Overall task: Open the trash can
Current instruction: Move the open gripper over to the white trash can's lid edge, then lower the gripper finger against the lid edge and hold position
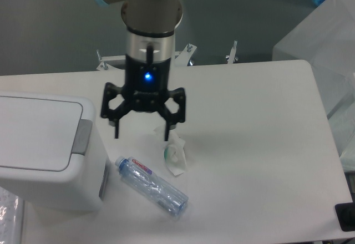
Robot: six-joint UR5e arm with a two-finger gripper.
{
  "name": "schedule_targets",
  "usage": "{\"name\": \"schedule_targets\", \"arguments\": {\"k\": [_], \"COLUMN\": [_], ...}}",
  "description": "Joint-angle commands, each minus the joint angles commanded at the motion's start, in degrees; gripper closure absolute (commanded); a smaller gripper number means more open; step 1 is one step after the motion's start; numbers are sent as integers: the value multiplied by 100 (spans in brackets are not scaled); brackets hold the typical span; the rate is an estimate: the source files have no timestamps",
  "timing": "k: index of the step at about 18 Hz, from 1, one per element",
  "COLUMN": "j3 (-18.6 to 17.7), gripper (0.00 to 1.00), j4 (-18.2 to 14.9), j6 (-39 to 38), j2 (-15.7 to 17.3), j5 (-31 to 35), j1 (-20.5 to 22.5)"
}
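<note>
the bin sits at the table's left edge, lid shut, its grey tab on the right rim facing the gripper. the gripper hangs just right of the tab, fingers spread wide and holding nothing. below lie a bottle and a crumpled wrapper. past the table, plastic sheeting stands at right.

White rectangular table w/ rounded corners. On it: 1 clear plastic bottle, lying on its side, diagonal, cap end toward upper left, label w/ red print near the neck. Just beside it, up-right: crumpled white paper scrap w/ a green mark. Translucent plastic sheeting at right edge.
</note>
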Motion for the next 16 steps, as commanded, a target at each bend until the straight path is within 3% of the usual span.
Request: {"name": "schedule_targets", "arguments": {"k": [3,16], "j3": [-71,-501], "gripper": [0,0], "j4": [336,362], "j6": [-186,-169], "j2": [-79,52], "j5": [-9,17], "j1": [-150,-220]}}
